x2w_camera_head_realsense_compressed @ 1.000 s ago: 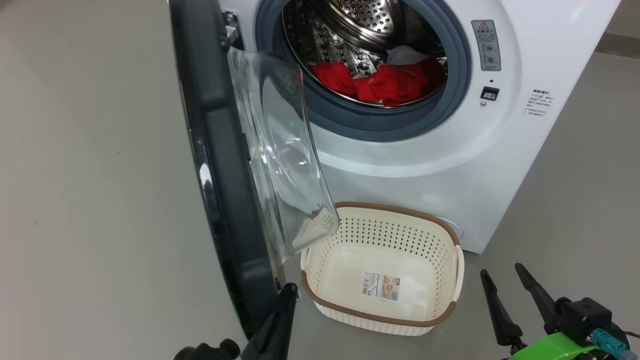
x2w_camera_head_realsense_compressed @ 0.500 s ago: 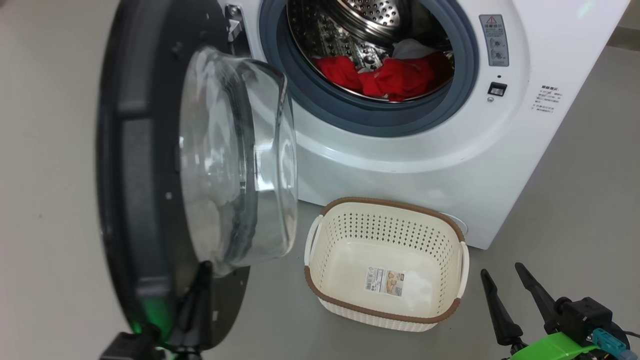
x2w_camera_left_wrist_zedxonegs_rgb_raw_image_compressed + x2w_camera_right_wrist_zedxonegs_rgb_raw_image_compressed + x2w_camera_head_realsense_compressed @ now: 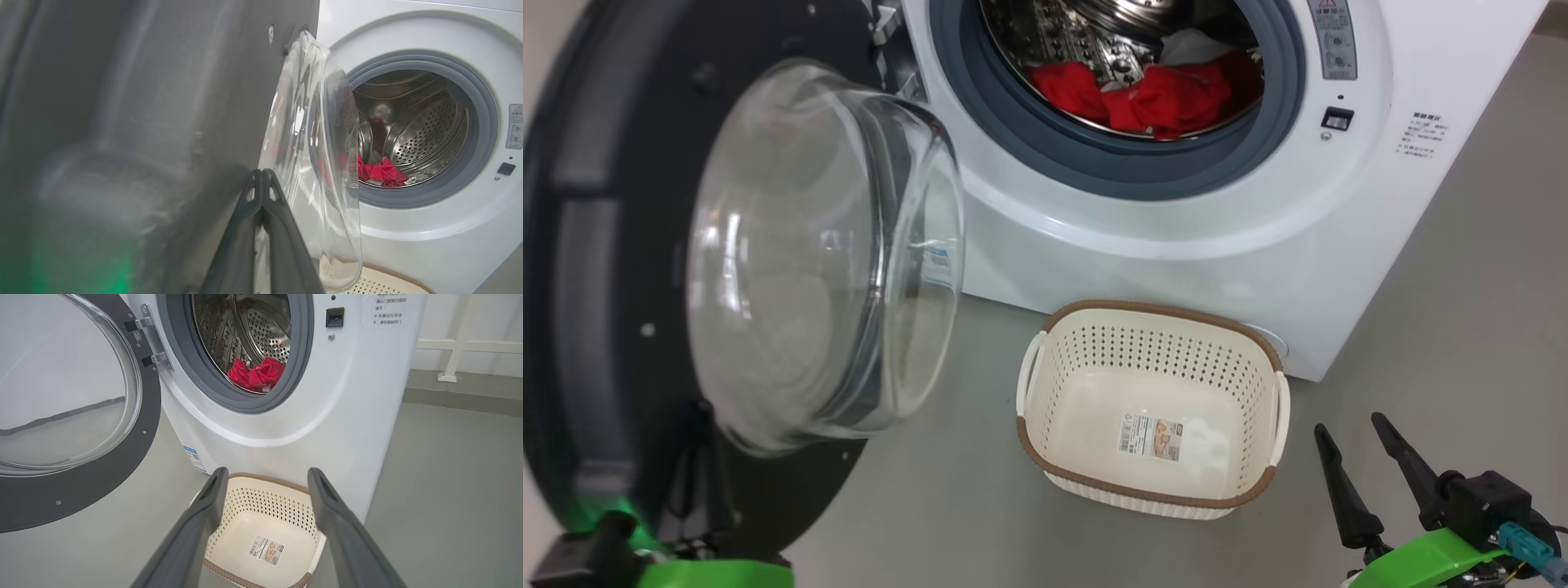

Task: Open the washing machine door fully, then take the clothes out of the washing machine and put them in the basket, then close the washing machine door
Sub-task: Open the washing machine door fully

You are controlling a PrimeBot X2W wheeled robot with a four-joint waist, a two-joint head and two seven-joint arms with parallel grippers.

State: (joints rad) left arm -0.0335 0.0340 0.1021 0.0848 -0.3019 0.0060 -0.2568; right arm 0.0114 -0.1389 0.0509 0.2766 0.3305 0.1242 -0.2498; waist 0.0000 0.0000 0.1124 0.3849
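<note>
Smooth matt grey floor (image 3: 449,490) lies under and to the right of the right gripper (image 3: 267,473). Well beyond the gripper, upper right: white wall (image 3: 498,318), with a white rail (image 3: 498,347) on a post. Darker grey band (image 3: 461,402) at the wall's foot. Lighting even.

Clear drum mouth (image 3: 1112,51), door (image 3: 792,261) well aside.

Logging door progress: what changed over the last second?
The door swung wider open toward the robot's left, the shut left gripper moving with its lower edge. The right gripper stayed open and low; the clothes remain in the washer, the basket empty.
</note>
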